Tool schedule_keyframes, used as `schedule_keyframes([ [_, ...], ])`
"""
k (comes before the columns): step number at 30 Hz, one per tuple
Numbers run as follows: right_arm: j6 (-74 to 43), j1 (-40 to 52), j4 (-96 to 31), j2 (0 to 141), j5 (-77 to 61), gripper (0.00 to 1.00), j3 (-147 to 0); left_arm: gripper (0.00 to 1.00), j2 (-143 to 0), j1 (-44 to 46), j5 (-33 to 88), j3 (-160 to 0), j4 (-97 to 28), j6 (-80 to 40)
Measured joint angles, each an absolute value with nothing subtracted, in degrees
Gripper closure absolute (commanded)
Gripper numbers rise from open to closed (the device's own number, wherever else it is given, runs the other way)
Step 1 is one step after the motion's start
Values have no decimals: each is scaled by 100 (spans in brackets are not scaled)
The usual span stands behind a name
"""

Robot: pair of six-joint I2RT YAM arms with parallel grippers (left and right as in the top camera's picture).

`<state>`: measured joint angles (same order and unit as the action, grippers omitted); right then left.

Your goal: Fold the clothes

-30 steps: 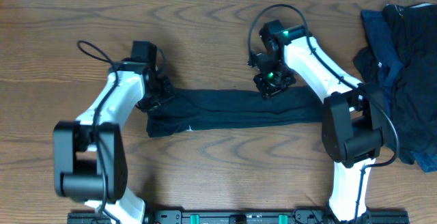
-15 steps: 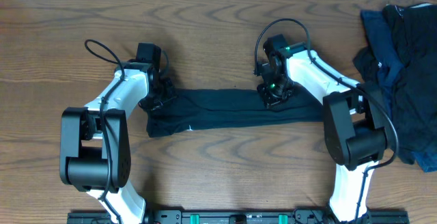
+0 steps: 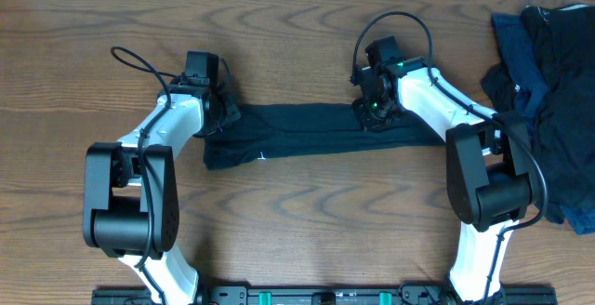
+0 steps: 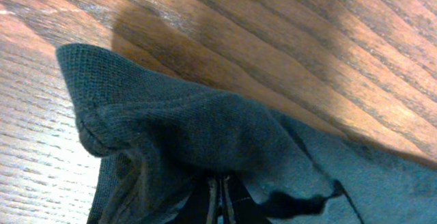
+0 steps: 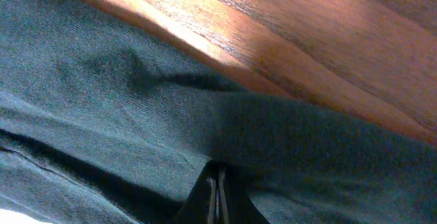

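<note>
A dark navy garment (image 3: pixel 297 138) lies on the wooden table (image 3: pixel 279 35) as a long folded strip between the two arms, with a tiny white mark (image 3: pixel 263 155) near its front edge. My left gripper (image 3: pixel 221 117) is shut on the strip's far left corner. In the left wrist view the cloth (image 4: pixel 205 121) bunches over the closed left gripper (image 4: pixel 220 200). My right gripper (image 3: pixel 375 114) is shut on the strip's far edge toward the right. Its wrist view shows cloth (image 5: pixel 136 108) pinched at the right gripper (image 5: pixel 217 193).
A heap of more dark navy and black clothes (image 3: pixel 548 91) lies at the table's right edge, close behind the right arm's base (image 3: pixel 483 184). Bare wood (image 3: pixel 297 221) lies in front of the strip and also beyond it toward the far edge.
Both grippers have shifted a little toward the far side, and the strip's far edge went with them. The right gripper came down and closed on the cloth.
</note>
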<state>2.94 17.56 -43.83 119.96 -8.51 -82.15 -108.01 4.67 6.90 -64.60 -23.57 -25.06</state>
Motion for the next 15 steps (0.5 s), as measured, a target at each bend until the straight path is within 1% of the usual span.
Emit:
schedule_keyframes([
  [2, 287, 1756, -4453, 11996, -825, 77, -8289, 94, -10787, 467, 722, -6466, -2416, -2506],
  [4, 331, 1754, -4644, 11996, -794, 72, -8433, 93, -10726, 467, 768, -6471, -2488, -2506],
  [5, 386, 1752, -4786, 11996, -836, 70, -8554, 89, -10632, 467, 784, -6475, -2530, -2504],
  [8, 617, 1747, -5151, 11996, -1236, 64, -9091, 84, -10082, 464, 827, -6482, -2578, -2467],
  [11, 884, 1761, -5203, 11979, -1806, 64, -9524, 83, -9406, 460, 843, -6587, -2674, -2443],
  [13, 1096, 1800, -5098, 11957, -2261, 70, -9647, 92, -9030, 458, 862, -6698, -2751, -2436],
  [15, 1212, 1876, -5024, 11955, -2515, 71, -9662, 94, -8818, 456, 862, -6779, -2893, -2423],
])
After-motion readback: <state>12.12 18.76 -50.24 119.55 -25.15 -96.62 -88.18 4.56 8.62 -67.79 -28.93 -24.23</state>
